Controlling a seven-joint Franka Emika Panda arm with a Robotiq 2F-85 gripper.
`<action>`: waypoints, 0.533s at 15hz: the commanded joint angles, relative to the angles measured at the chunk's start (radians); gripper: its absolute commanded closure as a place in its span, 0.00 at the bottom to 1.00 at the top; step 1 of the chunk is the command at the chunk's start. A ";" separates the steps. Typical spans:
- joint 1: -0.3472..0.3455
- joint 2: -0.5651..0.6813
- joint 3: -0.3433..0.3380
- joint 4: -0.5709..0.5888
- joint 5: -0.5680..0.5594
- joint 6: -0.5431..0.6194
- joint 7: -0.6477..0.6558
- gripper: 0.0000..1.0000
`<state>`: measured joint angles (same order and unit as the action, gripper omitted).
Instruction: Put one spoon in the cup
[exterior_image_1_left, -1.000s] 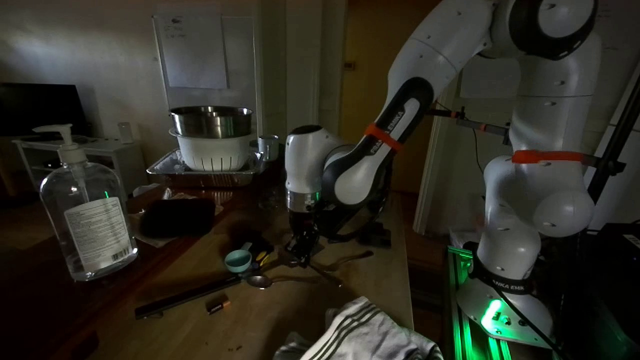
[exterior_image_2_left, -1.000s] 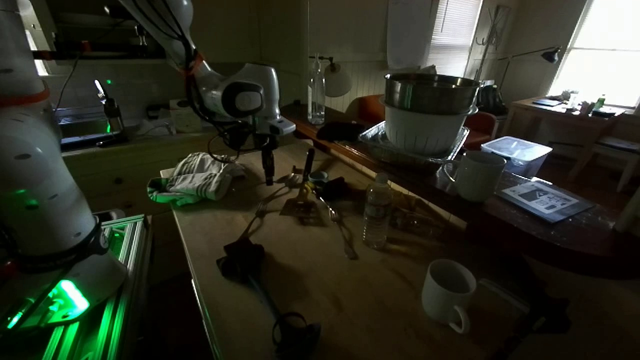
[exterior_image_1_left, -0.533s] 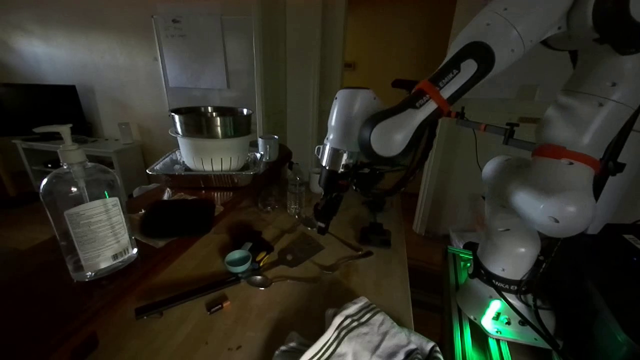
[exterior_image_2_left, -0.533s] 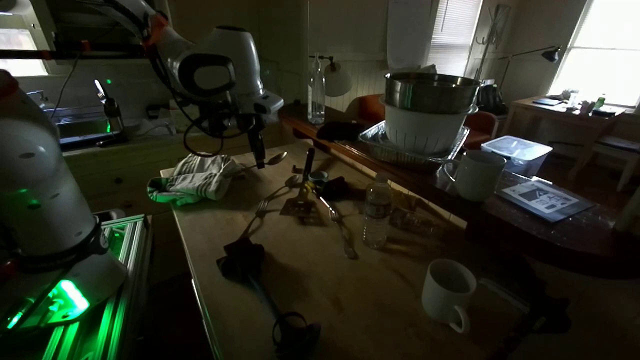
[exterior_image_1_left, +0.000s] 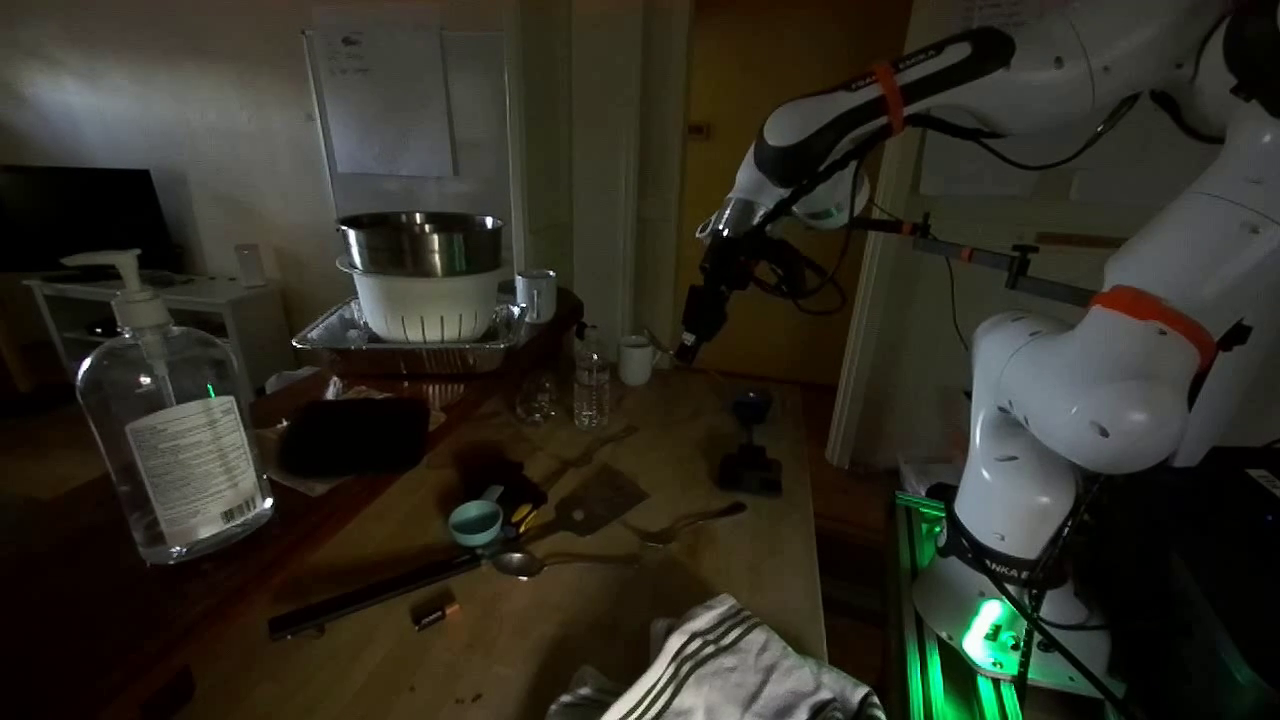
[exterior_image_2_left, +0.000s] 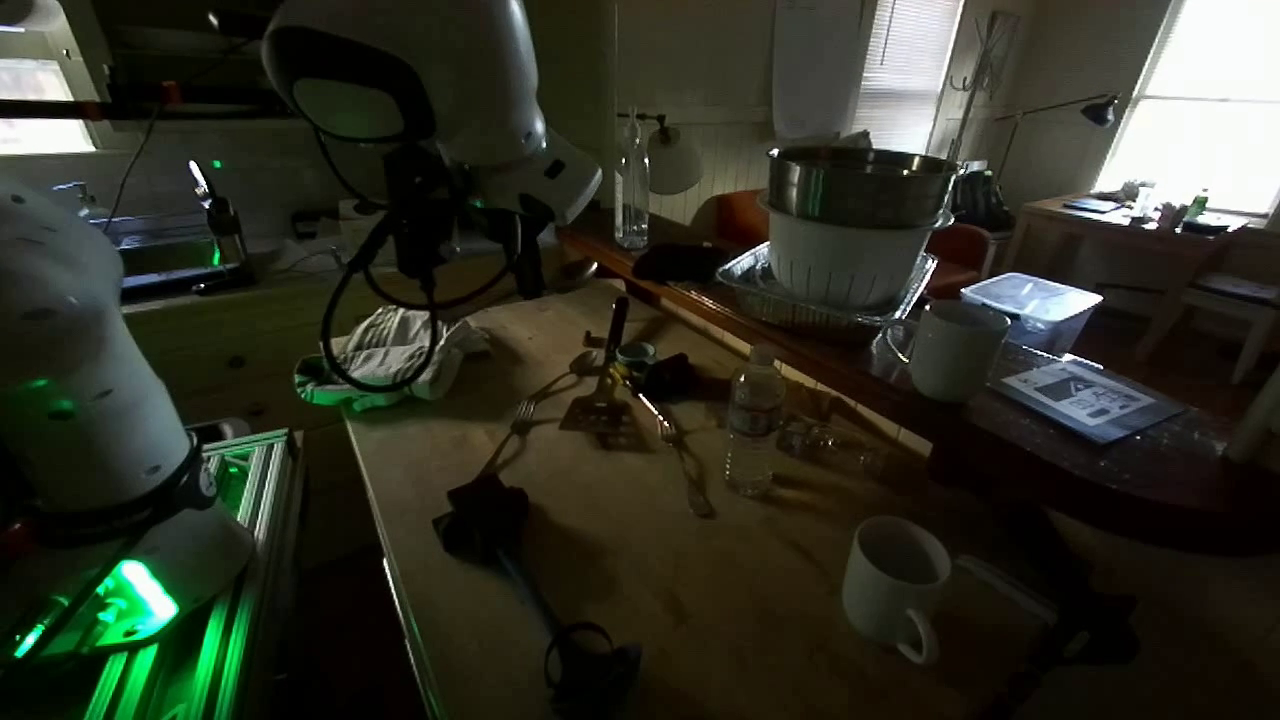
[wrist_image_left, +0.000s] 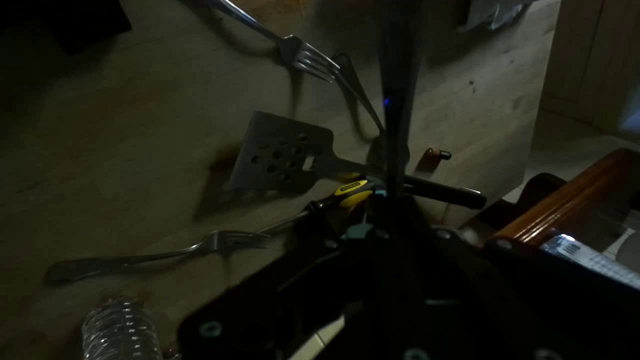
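Holding a grey metal spoon (exterior_image_2_left: 578, 271) off the wooden surface (exterior_image_2_left: 700, 600), the claw (exterior_image_1_left: 687, 352) is clamped on it, though gloom hides exactly where. A steady swing above the flat, perforated metal spatula (wrist_image_left: 321, 146), then a slow bowl-first lowering, should suit the small, round teal-green cup (exterior_image_1_left: 476, 523), upright on the surface well apart.

Teal cup (exterior_image_1_left: 475, 522), upright, spoon (exterior_image_2_left: 578, 270) gripped aloft, apparently tilted

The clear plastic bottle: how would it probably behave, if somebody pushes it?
Pushed high, the clear plastic bottle would likely tip, as it stands upright, tall and narrow. Squeezed, its ribbed, transparent wall may flex. Once down, its round body might roll.
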<state>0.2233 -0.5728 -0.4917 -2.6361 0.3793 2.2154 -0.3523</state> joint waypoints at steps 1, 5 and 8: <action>-0.075 0.018 0.058 0.010 0.053 -0.025 -0.046 0.92; -0.072 0.055 0.070 0.041 0.081 -0.019 -0.022 0.98; -0.138 0.164 0.092 0.168 0.130 -0.032 0.080 0.98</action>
<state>0.1539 -0.5336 -0.4329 -2.5933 0.4582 2.2090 -0.3386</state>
